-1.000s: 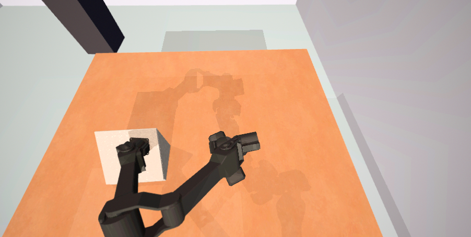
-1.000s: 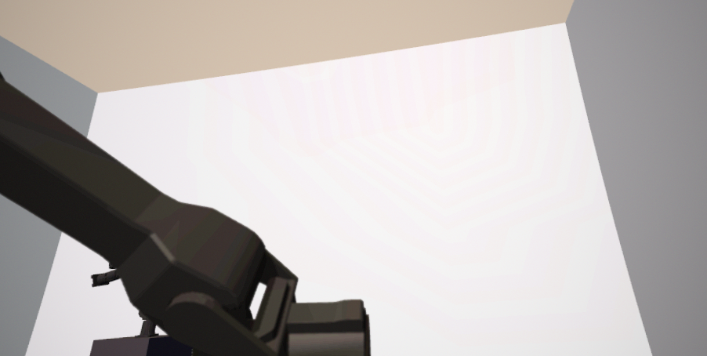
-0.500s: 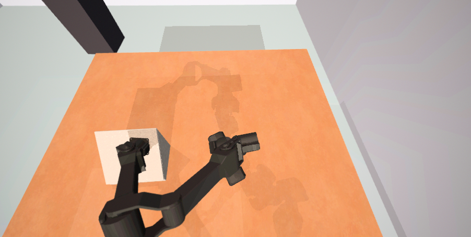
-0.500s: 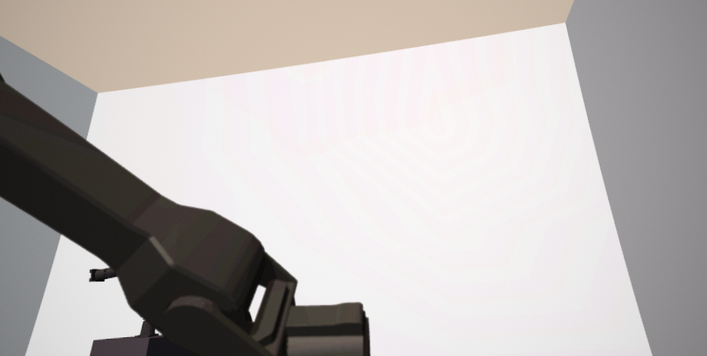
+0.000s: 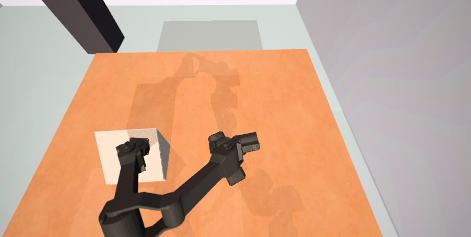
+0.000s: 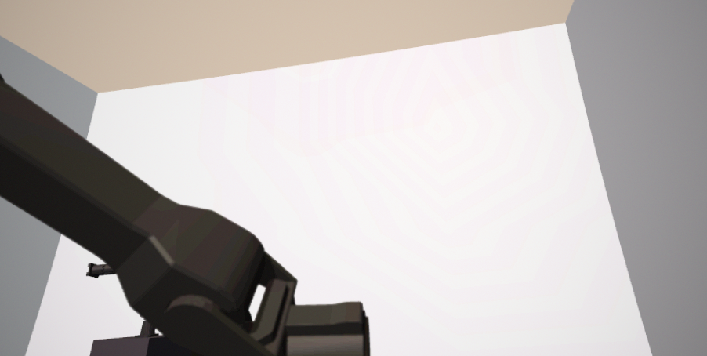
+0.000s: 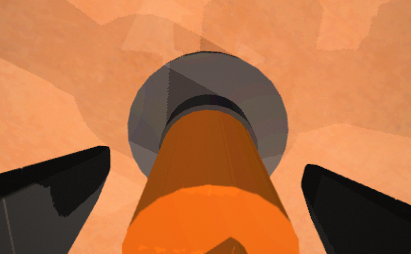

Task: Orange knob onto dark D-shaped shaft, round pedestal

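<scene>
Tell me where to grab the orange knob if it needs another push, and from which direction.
Grip the orange knob on its smooth cylindrical wall, coming straight down from above. It stands upright over the round pedestal, and the open gripper already straddles it, one finger clear on each side. Closing the jaws there would likely clamp opposite sides squarely.
</scene>
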